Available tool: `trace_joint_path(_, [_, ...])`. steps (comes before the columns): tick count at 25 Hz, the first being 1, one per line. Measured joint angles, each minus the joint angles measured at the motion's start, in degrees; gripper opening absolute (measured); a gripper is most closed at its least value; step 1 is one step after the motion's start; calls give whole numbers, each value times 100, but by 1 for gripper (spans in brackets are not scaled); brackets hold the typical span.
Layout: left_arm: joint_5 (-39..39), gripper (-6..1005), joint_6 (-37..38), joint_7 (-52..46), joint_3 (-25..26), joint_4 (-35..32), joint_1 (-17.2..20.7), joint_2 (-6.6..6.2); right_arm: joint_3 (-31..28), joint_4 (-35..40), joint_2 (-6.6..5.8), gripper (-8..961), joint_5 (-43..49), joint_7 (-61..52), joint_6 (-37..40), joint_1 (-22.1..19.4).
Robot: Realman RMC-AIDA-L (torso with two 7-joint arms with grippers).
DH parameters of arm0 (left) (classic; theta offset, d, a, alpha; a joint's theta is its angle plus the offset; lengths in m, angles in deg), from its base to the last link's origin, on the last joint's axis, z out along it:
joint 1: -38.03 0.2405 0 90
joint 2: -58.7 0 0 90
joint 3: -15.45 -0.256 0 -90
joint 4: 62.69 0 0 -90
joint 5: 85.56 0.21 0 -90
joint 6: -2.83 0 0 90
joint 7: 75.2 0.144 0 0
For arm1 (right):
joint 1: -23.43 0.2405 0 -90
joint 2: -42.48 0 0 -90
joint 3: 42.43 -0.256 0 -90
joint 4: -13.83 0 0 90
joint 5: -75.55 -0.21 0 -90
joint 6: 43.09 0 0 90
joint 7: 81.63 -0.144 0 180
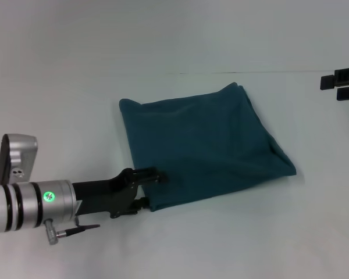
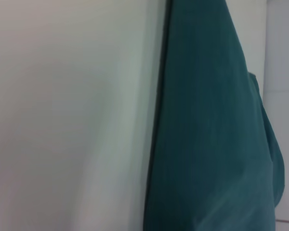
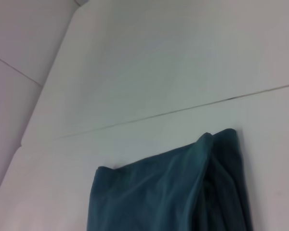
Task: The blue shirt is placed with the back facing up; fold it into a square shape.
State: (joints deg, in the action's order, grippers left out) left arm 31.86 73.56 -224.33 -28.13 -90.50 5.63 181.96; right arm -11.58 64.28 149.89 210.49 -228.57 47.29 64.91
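At the near-left corner of the folded blue shirt [image 1: 203,148], the left gripper [image 1: 153,176]—fingers open but closing—should release cleanly without dragging; right gripper [image 1: 341,86] parked far right, likewise open.

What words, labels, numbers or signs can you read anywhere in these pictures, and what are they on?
None: no readable text shows in any view.
The blue shirt lies folded on the white table with only plain fabric showing.
The left gripper, at the shirt's near left corner, bears only a green light on its wrist.
The right gripper, at the far right edge, bears no marking.
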Motion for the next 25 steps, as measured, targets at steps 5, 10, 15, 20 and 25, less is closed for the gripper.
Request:
trace_joint_path(5, [-1,752,1,54,-1,66,-70,-26,-3,-12,-3,683,-78,6,11,0])
trace_joint_path(10, [25,730,88,65,-63,-93,-12,-26,-62,-23,-2,683,-92,7,22,1])
trace_joint_path(15, [123,545,101,68,-79,-92,-12,-33,-111,-24,-2,683,-92,6,38,1])
trace_joint_path(20, [243,346,90,55,-93,-75,-30,-33,-121,-11,-1,683,-92,3,47,0])
trace_joint_path(25, [281,213,60,29,-149,-45,-70,-34,-162,-9,-6,683,-91,3,50,0])
